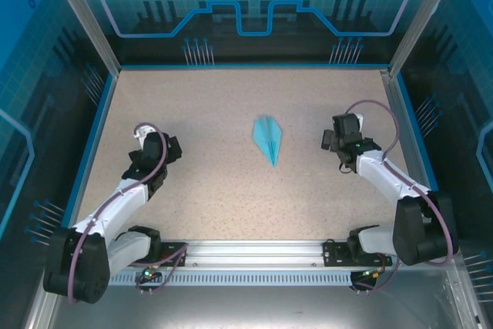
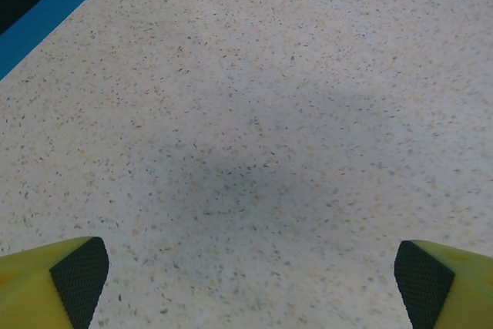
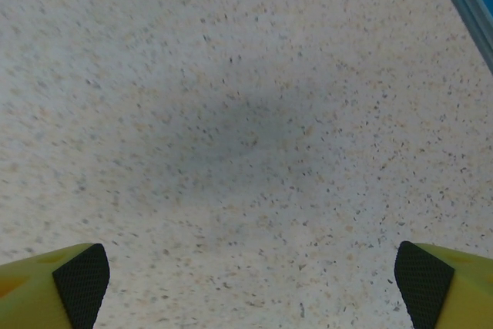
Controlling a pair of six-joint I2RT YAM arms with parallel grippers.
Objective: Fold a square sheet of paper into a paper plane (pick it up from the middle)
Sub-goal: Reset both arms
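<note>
Lying on the table (image 1: 208,190), the paper plane (image 1: 268,138) seems finished; left pincer (image 2: 250,283) and right pincer (image 3: 246,283) are held wide, empty, flanking it; only retreat is needed.

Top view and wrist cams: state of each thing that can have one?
paper plane: folded into a pointed dart, lying on the table, nose toward the near edge, untouched
left gripper: fingers open, holding nothing
right gripper: fingers open, holding nothing
</note>
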